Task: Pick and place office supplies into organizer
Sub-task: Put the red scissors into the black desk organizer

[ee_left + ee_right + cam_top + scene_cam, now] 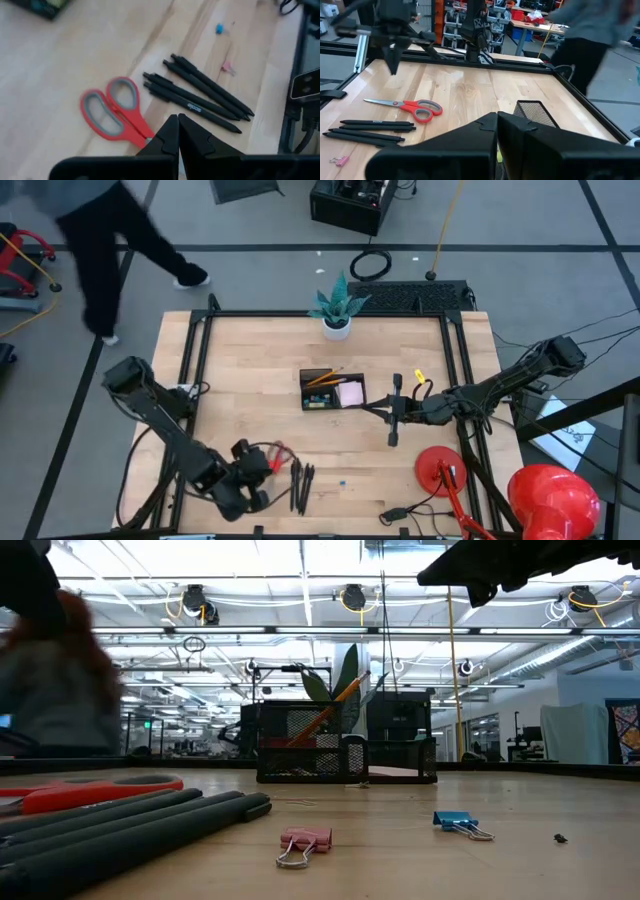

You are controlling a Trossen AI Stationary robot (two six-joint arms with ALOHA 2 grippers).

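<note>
Both end effectors pressed together and empty; supplies are not yet all in the organizer.

Nearest you, the left end effector point(262, 476) hovers with fingers together just beside the red-handled steel scissors point(114, 113), likely poised to pick. Their long axis runs across the pale wooden counter point(260, 370), blades hidden under the fingers. Four slim black pens point(200, 97) lie parallel alongside. Farther off, the black mesh organizer point(332, 391) holds an orange pencil point(322, 379), leaning. The right end effector point(393, 411), pressed together, hangs beside it.

blurred person point(50, 670), scissors point(85, 792) cut off
</note>
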